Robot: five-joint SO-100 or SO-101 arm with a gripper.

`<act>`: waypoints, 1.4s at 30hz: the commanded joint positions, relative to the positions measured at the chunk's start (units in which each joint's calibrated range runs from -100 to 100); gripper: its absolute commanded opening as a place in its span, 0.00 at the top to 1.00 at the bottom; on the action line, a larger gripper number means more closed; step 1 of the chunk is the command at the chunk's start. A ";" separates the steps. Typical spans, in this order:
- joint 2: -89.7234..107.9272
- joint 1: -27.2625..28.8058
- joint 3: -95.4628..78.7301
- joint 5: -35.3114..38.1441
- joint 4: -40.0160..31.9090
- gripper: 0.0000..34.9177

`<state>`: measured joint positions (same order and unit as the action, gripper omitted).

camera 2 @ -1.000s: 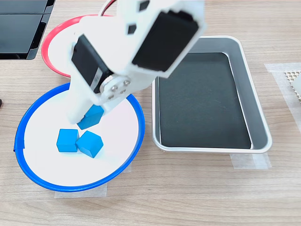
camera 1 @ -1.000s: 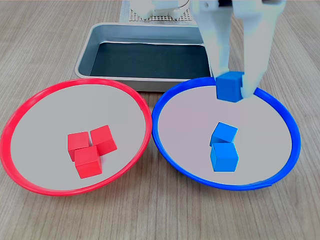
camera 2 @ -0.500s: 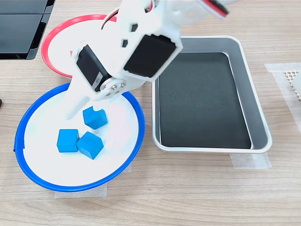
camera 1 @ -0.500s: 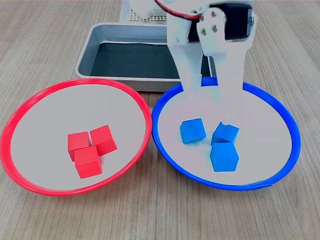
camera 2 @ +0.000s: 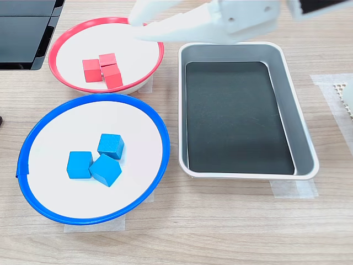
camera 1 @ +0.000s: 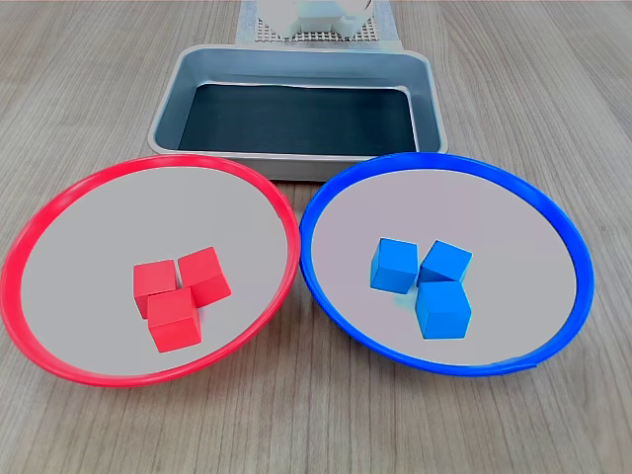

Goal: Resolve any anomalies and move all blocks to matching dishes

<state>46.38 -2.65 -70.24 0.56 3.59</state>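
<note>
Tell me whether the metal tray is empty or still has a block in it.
Empty. In both exterior views the metal tray shows only its bare black liner, with no block on it.

Beside the grey metal tray with black liner (camera 1: 168, 109) I count two shallow round dishes: one red-rimmed (camera 1: 30, 237), one blue-rimmed (camera 1: 553, 212). Three glossy red plastic cubes (camera 1: 178, 292) and three glossy blue ones (camera 1: 427, 282) make six.

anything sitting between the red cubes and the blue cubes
No loose object. In the first exterior view, between the red cubes and the blue cubes lie only bare dish floor and the near-touching rims of the red dish and the blue dish.
</note>
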 commanded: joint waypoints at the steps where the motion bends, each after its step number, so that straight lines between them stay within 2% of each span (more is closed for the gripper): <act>1: 25.05 3.74 -21.75 -0.93 -1.07 1.00; 3: 33.07 5.24 -26.49 -0.39 4.05 1.00; 4: 39.04 6.37 -29.49 0.15 9.25 1.00; 5: 40.23 6.47 -29.76 0.24 10.57 1.00; 8: 45.44 5.90 -29.76 0.68 21.22 1.00; 16: 52.69 3.45 -29.76 0.49 35.16 1.00; 27: 52.69 2.89 -29.76 0.78 43.75 1.00; 42: 52.69 3.27 -29.76 0.68 43.75 0.99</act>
<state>98.81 0.27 -100.00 1.15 47.15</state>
